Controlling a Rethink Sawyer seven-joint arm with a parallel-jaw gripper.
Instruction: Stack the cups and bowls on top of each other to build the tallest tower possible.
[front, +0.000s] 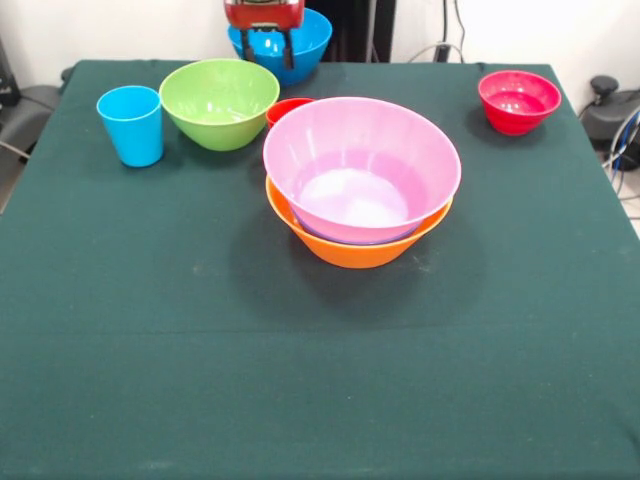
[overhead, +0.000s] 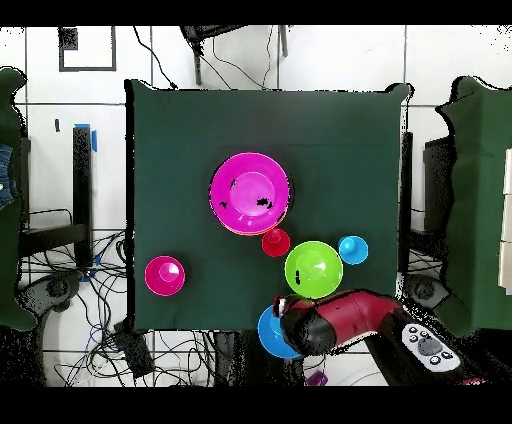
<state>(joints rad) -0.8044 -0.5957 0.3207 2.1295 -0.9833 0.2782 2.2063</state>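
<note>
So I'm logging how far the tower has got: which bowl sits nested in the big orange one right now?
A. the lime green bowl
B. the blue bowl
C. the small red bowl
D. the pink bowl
D: the pink bowl sits inside the orange bowl at the table's middle, while the lime green bowl, small red bowl and blue bowl stand apart on the cloth.

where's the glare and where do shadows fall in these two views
Front view: a pale glare patch sits in the bottom of the pink bowl, with glossy highlights inside the lime green bowl and small red bowl; a soft shadow spreads on the cloth around the orange bowl. Overhead view: lighting looks flat, shadows barely show.
</note>
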